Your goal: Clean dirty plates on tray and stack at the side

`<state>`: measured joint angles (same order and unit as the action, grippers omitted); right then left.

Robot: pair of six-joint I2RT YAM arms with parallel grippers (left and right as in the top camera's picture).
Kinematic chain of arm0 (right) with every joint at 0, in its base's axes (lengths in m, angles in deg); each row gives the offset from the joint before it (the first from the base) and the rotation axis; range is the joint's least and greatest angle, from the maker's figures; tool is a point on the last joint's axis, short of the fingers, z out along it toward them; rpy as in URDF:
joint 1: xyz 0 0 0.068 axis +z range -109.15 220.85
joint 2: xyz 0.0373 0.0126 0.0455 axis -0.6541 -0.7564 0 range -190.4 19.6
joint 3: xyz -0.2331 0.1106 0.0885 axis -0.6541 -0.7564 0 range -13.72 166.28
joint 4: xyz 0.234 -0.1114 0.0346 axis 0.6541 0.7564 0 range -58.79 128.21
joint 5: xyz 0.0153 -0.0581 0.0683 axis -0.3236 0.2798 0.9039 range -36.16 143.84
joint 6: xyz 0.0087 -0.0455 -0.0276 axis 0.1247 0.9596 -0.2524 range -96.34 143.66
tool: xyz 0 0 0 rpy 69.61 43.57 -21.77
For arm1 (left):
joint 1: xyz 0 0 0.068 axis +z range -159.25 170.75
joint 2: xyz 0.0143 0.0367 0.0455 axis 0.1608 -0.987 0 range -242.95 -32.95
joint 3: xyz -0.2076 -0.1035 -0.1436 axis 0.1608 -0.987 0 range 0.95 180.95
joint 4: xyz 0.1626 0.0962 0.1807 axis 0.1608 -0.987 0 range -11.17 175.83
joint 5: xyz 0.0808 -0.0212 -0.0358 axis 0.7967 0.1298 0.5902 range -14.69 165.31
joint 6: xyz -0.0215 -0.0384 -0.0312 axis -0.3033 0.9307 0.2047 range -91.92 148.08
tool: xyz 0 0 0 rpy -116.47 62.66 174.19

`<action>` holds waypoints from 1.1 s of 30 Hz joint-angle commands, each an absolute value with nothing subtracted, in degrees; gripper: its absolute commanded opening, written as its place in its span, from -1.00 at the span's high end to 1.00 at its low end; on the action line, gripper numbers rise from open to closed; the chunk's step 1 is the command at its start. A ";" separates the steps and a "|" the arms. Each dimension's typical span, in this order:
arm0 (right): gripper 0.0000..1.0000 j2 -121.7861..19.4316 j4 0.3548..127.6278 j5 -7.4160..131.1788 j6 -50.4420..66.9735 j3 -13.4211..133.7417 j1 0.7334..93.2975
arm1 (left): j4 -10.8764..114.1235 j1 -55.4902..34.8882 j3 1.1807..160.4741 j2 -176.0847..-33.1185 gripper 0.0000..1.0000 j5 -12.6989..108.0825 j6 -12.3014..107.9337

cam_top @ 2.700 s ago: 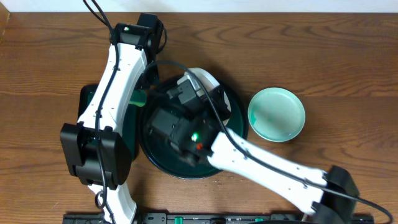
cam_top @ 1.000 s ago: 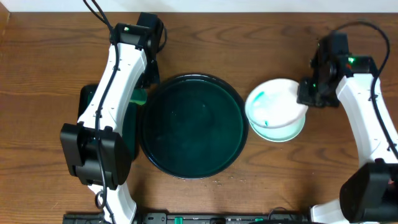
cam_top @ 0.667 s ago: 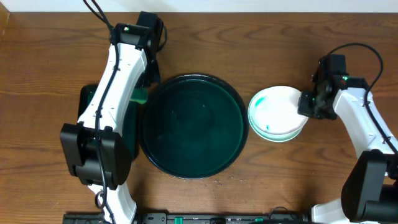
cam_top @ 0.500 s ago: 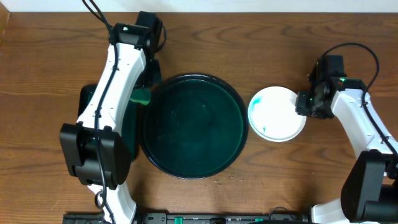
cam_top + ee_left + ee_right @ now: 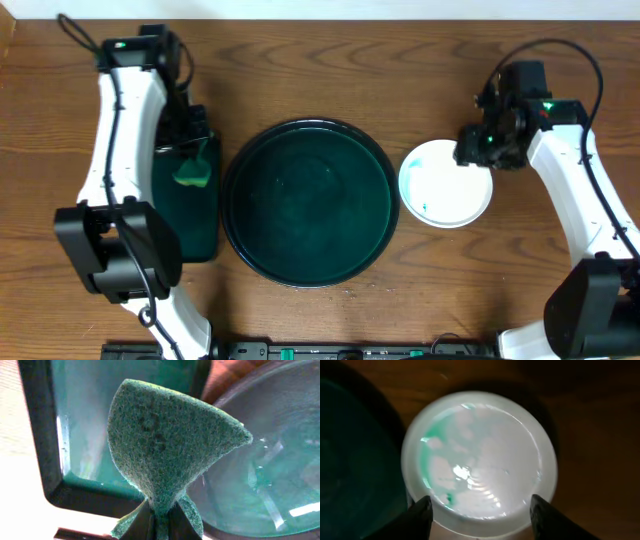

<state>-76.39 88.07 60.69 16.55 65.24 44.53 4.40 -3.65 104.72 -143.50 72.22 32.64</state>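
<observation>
The round dark tray [image 5: 305,203] lies in the middle of the table with no plate on it; its wet floor [image 5: 270,460] shows in the left wrist view. The white plates [image 5: 445,184] lie stacked on the wood to its right, the top one [image 5: 480,455] with a teal smear at its left. Above the stack's upper right rim hovers my right gripper [image 5: 468,150], open, its fingers [image 5: 420,517] spread narrower than the plate and holding nothing. My left gripper [image 5: 190,150] is shut on a folded green sponge [image 5: 165,445] above the rectangular tray.
A rectangular dark tray [image 5: 160,215] lies left of the round tray, its rim [image 5: 37,455] close under the sponge [image 5: 194,174]. Bare wood [image 5: 350,70] lies behind the round tray and right of the plates. A few small crumbs [image 5: 350,292] lie near the front edge.
My right gripper set the top plate on the stack, opened and drew back from it. The left arm swung left, carrying the sponge from the round tray's edge to over the rectangular tray.
</observation>
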 commanded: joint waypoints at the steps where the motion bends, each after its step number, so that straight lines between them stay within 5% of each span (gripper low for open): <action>1: -0.22 -75.67 87.35 62.33 17.40 66.42 47.33 | 5.54 -0.69 101.02 -141.62 0.86 70.82 28.05; 13: -0.31 -75.67 84.72 61.83 20.11 66.42 52.91 | 24.01 5.58 83.21 -141.62 0.84 70.79 28.66; 20: -0.35 -75.67 84.74 61.83 20.59 66.42 52.91 | 24.73 5.56 82.16 -141.31 0.18 70.75 30.93; 26: -0.37 -75.67 84.70 61.83 20.79 66.42 52.91 | 20.47 5.51 85.35 -136.63 0.03 69.51 30.89; 28: -0.59 -75.67 84.70 61.83 20.77 66.42 52.91 | 20.07 5.45 86.05 -132.44 -0.04 67.98 30.91; 30: -0.92 -75.58 84.72 61.83 20.72 66.53 52.88 | 20.62 5.40 86.16 -127.17 -0.34 66.03 30.95; 33: -0.98 -75.03 85.51 61.85 20.70 67.69 52.51 | 21.43 5.40 86.16 -119.15 -0.46 63.84 31.39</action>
<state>-76.32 85.12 61.78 20.37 65.83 52.67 21.58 5.53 84.06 -126.21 67.19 31.06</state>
